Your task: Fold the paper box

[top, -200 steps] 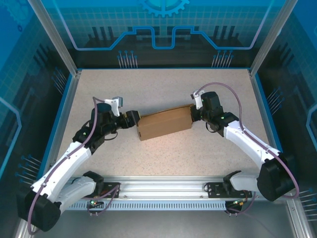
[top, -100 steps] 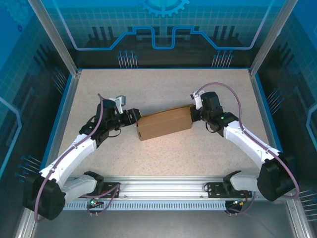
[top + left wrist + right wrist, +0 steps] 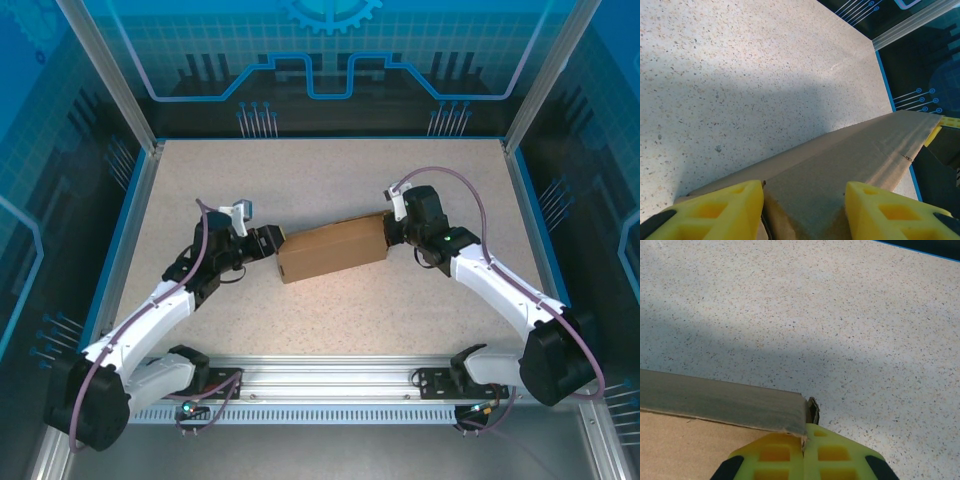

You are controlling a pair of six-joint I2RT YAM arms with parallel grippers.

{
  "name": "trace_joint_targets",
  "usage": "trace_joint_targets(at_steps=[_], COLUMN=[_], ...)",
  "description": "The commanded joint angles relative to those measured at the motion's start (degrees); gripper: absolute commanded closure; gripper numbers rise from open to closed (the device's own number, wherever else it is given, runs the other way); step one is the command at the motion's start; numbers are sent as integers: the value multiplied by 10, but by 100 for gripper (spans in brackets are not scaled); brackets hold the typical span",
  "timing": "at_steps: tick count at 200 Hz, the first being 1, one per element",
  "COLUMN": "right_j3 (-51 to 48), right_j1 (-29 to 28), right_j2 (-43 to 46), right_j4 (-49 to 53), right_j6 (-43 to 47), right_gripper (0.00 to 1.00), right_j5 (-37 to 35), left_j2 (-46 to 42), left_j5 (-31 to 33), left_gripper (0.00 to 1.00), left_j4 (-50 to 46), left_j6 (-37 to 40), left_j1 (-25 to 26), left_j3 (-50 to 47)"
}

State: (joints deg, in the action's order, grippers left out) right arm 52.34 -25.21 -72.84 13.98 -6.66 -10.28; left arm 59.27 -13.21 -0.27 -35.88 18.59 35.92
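There is one paper box (image 3: 335,248), plain brown cardboard, folded shut into a long, shallow block. It lies flat near the middle of the speckled tabletop (image 3: 330,175), and its right end is turned slightly toward the far side. Two arms reach in, one tool at each short end of it.

The overhead view shows the left tool (image 3: 272,243) touching the box's left end and the right tool (image 3: 392,232) touching its right end.

The left wrist view looks along the top of the paper box (image 3: 855,155), where a faint crease runs lengthwise. The left tool (image 3: 805,212) is about half open, one yellow finger (image 3: 715,212) beside the box's edge and the other over its top face.

The right wrist view shows a corner of the paper box (image 3: 715,405) with its darker side wall. The right tool (image 3: 804,452) has both yellow fingers pressed together, pinching a thin cardboard edge at that corner.
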Motion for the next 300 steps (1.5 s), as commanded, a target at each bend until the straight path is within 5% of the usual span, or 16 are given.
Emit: trace_joint_targets(at_steps=[1,53,113,234,300], right_j3=[-1,1,3,79,142], right_j1=[-14,-14,-14,-11,58], right_j2=[-4,-9,-8,40,3], right_j4=[52,53,59,168,177], right_j6=[-2,-1,5,44,23], right_gripper=[97,97,96,58,43], right_j5=[8,10,11,56,195], left_j2=[-5,-3,9,15,16], left_j5=[28,76,48,53,55], left_gripper=[51,39,43,46,45], left_j4=[-98,-153,-129,-119,-118], left_j6=[28,99,75,73,78], left_j1=[6,6,11,16,19], left_j3=[-17,31,-13,-24,-18])
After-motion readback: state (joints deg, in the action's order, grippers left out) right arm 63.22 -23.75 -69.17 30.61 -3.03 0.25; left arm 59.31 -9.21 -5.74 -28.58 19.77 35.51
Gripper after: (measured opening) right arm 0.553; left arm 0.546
